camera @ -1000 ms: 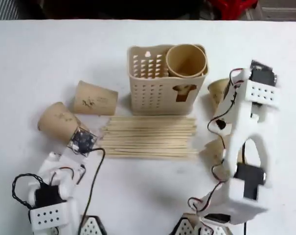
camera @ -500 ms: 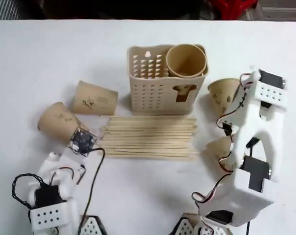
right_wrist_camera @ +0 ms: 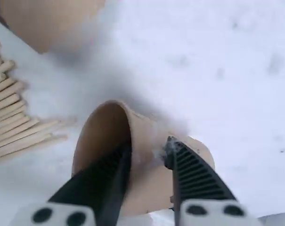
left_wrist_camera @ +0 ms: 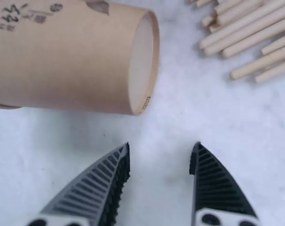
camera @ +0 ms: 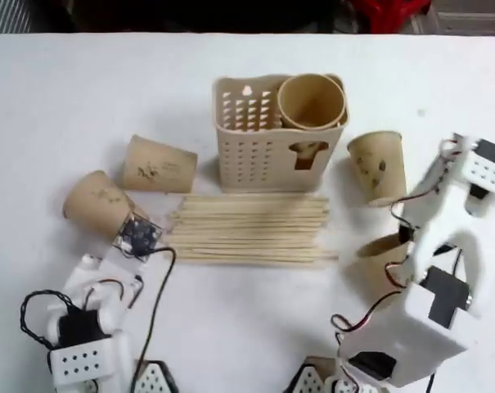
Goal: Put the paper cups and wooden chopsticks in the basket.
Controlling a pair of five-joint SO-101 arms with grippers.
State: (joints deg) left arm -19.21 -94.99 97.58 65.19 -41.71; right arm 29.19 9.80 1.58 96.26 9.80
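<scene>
The perforated beige basket (camera: 263, 147) stands at the table's middle with one paper cup (camera: 311, 100) inside it. A bundle of wooden chopsticks (camera: 251, 229) lies in front of it. Two cups (camera: 157, 164) (camera: 98, 203) lie on their sides to the left. My left gripper (left_wrist_camera: 161, 155) is open over bare table, just short of the nearer cup (left_wrist_camera: 76, 56). Right of the basket is another cup (camera: 378, 168). My right gripper (right_wrist_camera: 147, 150) is shut on the wall of a tipped cup (right_wrist_camera: 142, 136), one finger inside its mouth and one outside.
The white table (camera: 83, 82) has free room behind and to the left of the basket. The right arm's white body (camera: 427, 311) fills the front right corner. Chopstick ends (right_wrist_camera: 15, 117) lie close to the held cup's mouth.
The right arm has swung to the right, and the cup at its gripper has shifted right with it, uncovering the cup beside the basket. The left arm has kept still.
</scene>
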